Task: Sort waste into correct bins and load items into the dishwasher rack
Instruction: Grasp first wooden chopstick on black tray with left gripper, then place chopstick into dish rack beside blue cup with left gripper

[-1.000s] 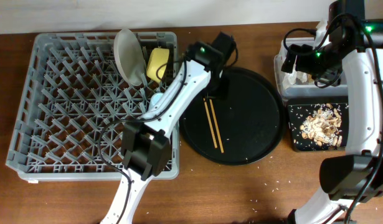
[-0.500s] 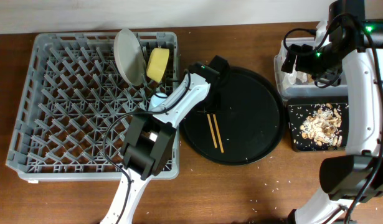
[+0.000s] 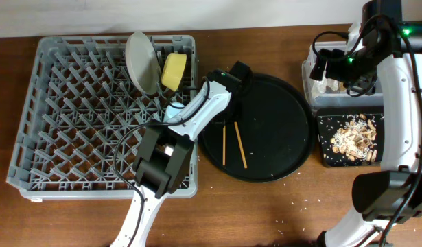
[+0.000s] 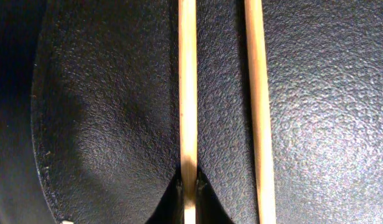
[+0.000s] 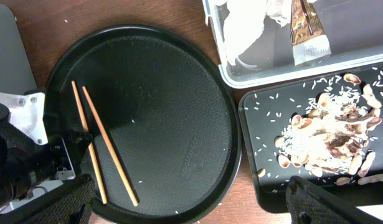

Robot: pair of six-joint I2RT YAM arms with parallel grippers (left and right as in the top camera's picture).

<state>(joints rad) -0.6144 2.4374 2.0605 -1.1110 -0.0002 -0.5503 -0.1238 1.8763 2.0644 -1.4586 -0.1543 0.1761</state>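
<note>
Two thin wooden chopsticks lie on the round black tray (image 3: pixel 279 110). My left gripper (image 4: pixel 189 190) is shut on the upper end of the left chopstick (image 4: pixel 188 87) (image 3: pixel 224 144) (image 5: pixel 87 137). The other chopstick (image 4: pixel 258 93) (image 3: pixel 239 146) lies loose beside it. High over the bins hangs my right gripper (image 5: pixel 191 211), open, with nothing between its fingers. The clear tub (image 5: pixel 225 74) holds white napkins (image 5: pixel 247 31) and a brown wrapper (image 5: pixel 306 34). Food scraps (image 5: pixel 328 134) lie in the black rectangular tray (image 5: pixel 266 180).
The grey dishwasher rack (image 3: pixel 94 39) fills the left side, with a white plate (image 3: pixel 142 62) and a yellow bowl (image 3: pixel 173 71) standing at its back right. Rice grains are scattered in the black rectangular tray.
My left gripper came down onto the round tray and closed on one chopstick. That chopstick's far end has swung left, away from the other. The right arm has not moved.
</note>
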